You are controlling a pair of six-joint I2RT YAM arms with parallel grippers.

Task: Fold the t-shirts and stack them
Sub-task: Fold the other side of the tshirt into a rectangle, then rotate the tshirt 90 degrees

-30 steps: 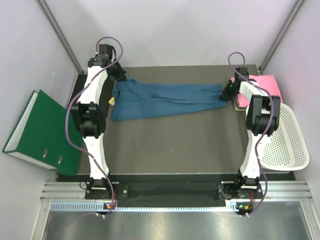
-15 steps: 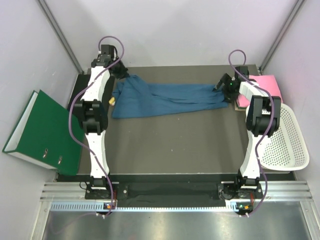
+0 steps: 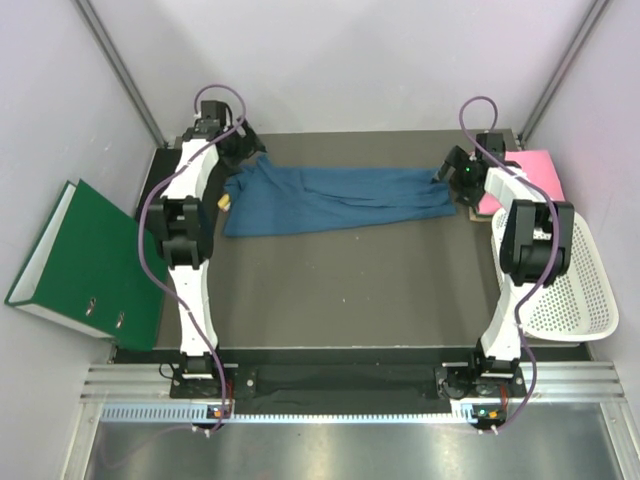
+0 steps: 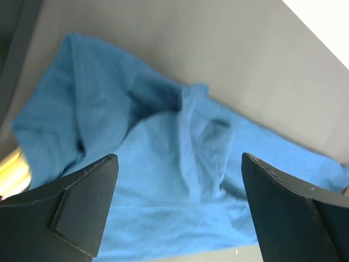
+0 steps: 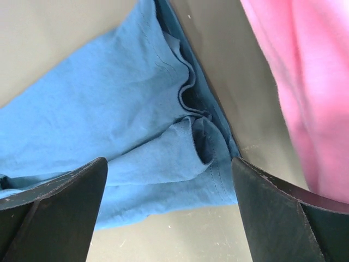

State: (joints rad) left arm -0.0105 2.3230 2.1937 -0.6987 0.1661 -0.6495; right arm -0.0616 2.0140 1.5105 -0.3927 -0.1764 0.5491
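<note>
Blue t-shirt [image 3: 335,198]: lies as a long, rumpled band on the far part of the counter [image 3: 340,290], one end under each arm's fingers.
Long axis: runs straight from the left fingers [image 4: 71,207] to the right fingers [image 5: 54,213], crosswise to the arms.
Heading: the wider, bunched end sits below the left fingers and the narrower end, with a stitched hem, below the right. No neck label shows, so collar end and hem end cannot be told apart.
Left fingers: spread wide, holding nothing, with creased cloth beneath and between them.
Right fingers: spread wide, holding nothing, with the hem corner between them.
Pink t-shirt [image 5: 305,82]: just outside one right finger, parted from the blue hem by a strip of bare counter.
Step in hand (judged): regrasping the two ends to spread the band flat.
Doing it well: each pair of fingers should close on an outer corner, not a mid-cloth ridge, and take one layer only. The right fingers should keep clear of the pink cloth. The arms should pull evenly along the axis.
</note>
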